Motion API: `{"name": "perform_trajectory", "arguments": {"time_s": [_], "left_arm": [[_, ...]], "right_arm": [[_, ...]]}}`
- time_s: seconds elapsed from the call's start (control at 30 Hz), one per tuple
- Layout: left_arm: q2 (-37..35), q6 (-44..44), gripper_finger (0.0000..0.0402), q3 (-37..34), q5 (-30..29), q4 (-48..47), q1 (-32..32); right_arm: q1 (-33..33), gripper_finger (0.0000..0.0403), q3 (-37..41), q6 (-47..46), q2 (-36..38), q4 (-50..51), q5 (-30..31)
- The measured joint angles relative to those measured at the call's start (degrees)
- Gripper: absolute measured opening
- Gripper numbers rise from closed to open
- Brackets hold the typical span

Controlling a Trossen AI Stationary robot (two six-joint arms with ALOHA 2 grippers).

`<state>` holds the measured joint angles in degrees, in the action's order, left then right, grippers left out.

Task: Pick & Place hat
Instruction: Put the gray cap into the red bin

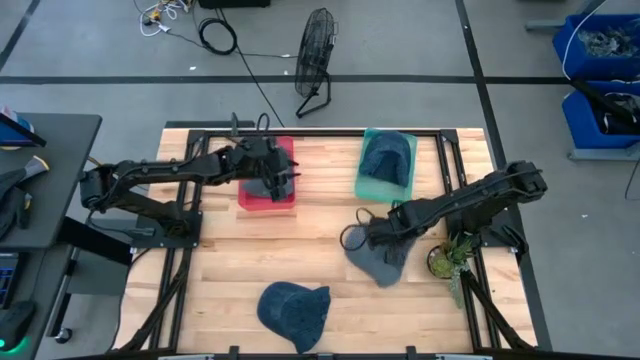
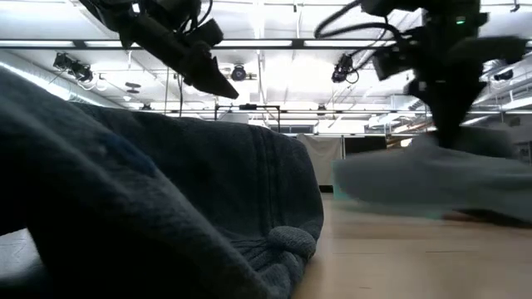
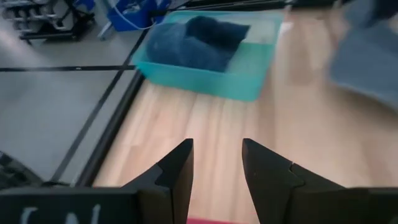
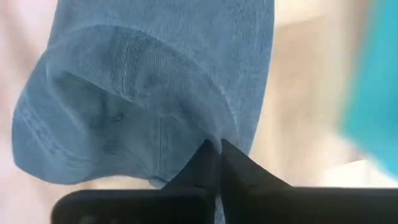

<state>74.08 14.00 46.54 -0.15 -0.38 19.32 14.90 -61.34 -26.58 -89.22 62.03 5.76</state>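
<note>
The right gripper (image 4: pixel 217 149) is pinched shut on the grey-blue hat (image 1: pixel 378 262), which droops just below its fingertips near the teal bin (image 1: pixel 385 190) — soft, light cloth, best held by a gathered fold — while the left gripper (image 3: pixel 216 163) hangs parted over the red bin (image 1: pixel 268 198).

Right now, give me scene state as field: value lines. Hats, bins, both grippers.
left gripper: open, empty, above the red bin
red bin contents: a grey hat inside
right gripper: shut on the light grey-blue hat, pinching its fabric
light grey-blue hat: at the table's right side, near the small plant; low view shows it partly raised
teal bin: holds a dark blue hat
loose hat: dark blue hat at front edge, on the table, untouched
</note>
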Motion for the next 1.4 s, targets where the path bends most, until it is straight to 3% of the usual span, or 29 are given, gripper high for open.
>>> {"name": "perform_trajectory", "arguments": {"time_s": [0.27, 0.5, 0.57, 0.67, 0.8, 1.1, 1.4], "left_arm": [[0.0, 0.0, 0.0140, 0.0, 0.0, 0.2, -7.2], [0.0, 0.1, 0.0140, 0.0, -0.2, 3.7, -12.3], [0.0, 0.1, 0.0140, 0.0, -2.9, 5.0, -13.2], [0.0, -0.4, 0.0140, 0.0, -11.3, 6.4, -14.2], [0.0, -2.0, 0.0140, 0.0, -18.0, 6.7, -14.1], [0.2, -6.3, 0.0140, 0.0, -20.3, 9.7, -13.6], [0.2, -5.9, 0.0140, 0.0, -22.2, 12.9, -11.1]], "right_arm": [[-5.8, 0.0016, 0.0, -12.1, 4.8, -10.4, 22.5], [-10.2, 0.0006, 0.0, -5.5, 6.0, -34.3, 30.0], [-11.5, 0.0006, -0.1, -2.6, 5.6, -40.8, 32.1], [-13.3, 0.0008, -0.1, 1.3, 5.0, -47.5, 35.5], [-16.1, 0.0009, -0.1, 2.4, 4.9, -49.4, 35.9], [-18.5, 0.0009, -0.1, -7.1, 4.9, -49.5, 35.2], [-18.5, 0.0009, -0.1, -4.1, 4.9, -55.7, 28.1]]}}
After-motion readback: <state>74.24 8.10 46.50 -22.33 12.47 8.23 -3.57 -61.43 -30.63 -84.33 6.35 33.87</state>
